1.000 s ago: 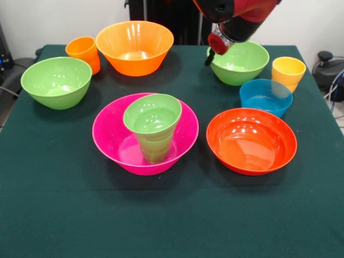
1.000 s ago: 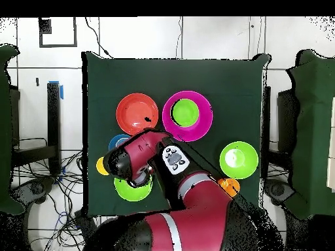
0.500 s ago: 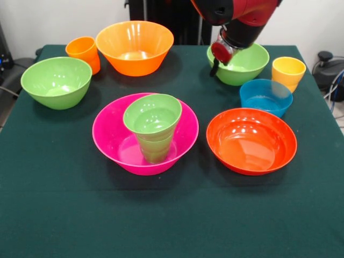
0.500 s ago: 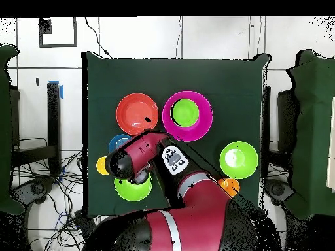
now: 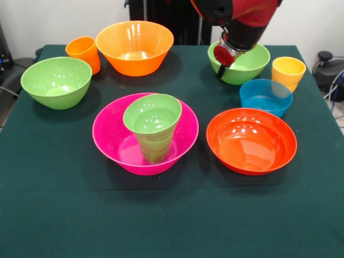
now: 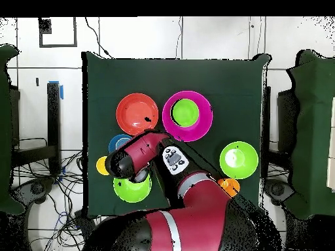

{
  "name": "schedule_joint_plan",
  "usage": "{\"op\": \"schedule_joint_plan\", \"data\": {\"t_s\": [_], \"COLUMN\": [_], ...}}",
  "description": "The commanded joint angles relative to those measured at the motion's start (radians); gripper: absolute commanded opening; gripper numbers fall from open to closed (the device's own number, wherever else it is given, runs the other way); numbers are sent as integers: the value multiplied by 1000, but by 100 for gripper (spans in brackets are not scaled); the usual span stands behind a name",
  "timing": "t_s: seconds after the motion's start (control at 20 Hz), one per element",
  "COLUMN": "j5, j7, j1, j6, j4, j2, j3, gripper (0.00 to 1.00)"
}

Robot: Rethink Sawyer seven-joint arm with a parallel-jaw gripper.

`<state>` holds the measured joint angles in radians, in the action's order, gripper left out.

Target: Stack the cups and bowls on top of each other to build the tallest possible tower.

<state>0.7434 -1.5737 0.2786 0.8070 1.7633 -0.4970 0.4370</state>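
The tower stands mid-table: a big pink bowl [image 5: 114,141] [image 6: 205,123] holds a green cup [image 5: 155,151] with a second green cup [image 5: 153,114] [image 6: 185,112] tilted on top. Loose around it are an orange bowl [image 5: 134,45], an orange cup [image 5: 83,51] [image 6: 229,186], two light green bowls [image 5: 56,80] [image 5: 251,60], a yellow cup [image 5: 288,71] [image 6: 101,165], a blue bowl [image 5: 266,95] and a red-orange bowl [image 5: 251,140] [image 6: 136,112]. My gripper [image 5: 220,67] hangs over the near-left rim of the back-right light green bowl, empty as far as shows.
The red arm [image 6: 134,157] covers the orange bowl in the overhead view and part of the light green bowl [image 6: 131,189] under it. The other light green bowl [image 6: 238,159] sits apart. Green cloth [image 5: 161,215] covers the table; cables lie beyond its edges.
The arm's end has shifted rightward and slightly down in the front view, from beside the back-right light green bowl to over its rim. No cup or bowl has moved.
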Motion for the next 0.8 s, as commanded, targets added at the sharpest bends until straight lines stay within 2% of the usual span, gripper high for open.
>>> {"op": "schedule_joint_plan", "data": {"t_s": [0.05, 0.55, 0.8], "j5": [50, 54, -1], "j7": [25, 50, 93], "j1": [3, 8, 21], "j6": [-38, -32, 51], "j4": [-46, -33, -15], "j2": [30, 13, -64], "j3": [-11, -5, 18], "gripper": [0, 0, 0]}}
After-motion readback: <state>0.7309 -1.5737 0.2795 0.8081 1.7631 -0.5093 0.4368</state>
